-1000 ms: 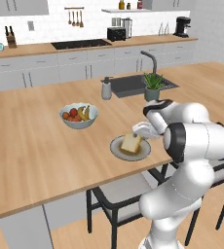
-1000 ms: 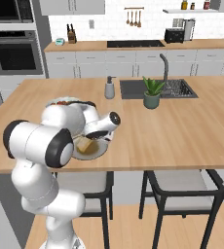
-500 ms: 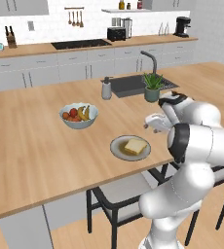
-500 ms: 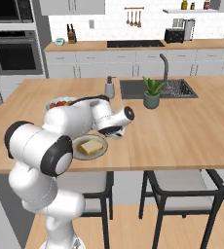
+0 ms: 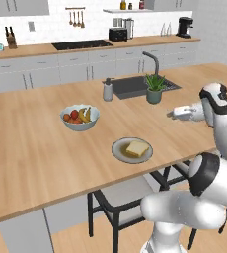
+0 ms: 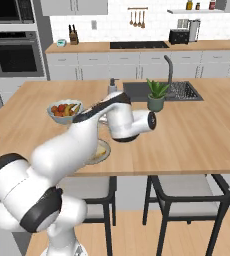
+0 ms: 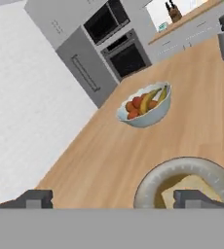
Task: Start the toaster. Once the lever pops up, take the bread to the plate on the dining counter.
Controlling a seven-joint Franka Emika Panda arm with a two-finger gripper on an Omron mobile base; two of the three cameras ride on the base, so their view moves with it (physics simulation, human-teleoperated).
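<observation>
The tan bread slice (image 5: 137, 148) lies flat on the round grey-beige plate (image 5: 118, 148), near the front edge of the light-wood dining counter (image 5: 36, 148). My gripper (image 5: 170, 114) hovers above the counter to the right of the plate, apart from it, open and holding nothing. In the hand view the fingertips (image 7: 36, 199) stand wide apart, and the plate (image 7: 150, 184) with the bread (image 7: 188, 184) sits low on the right. The black toaster (image 5: 118, 34) stands far off on the wall counter. My arm hides part of the plate (image 6: 102, 154) in the right base view.
A pale bowl of fruit (image 5: 79, 117) sits left of and behind the plate. A soap dispenser (image 5: 107, 90), a sink (image 5: 132, 86) with a faucet and a potted plant (image 5: 154, 89) lie further back. Dark chairs (image 5: 115, 202) stand under the counter's front edge.
My gripper was down at the bread on the plate a second ago. It has since let go and drawn away to the right and upward; the bread stays on the plate.
</observation>
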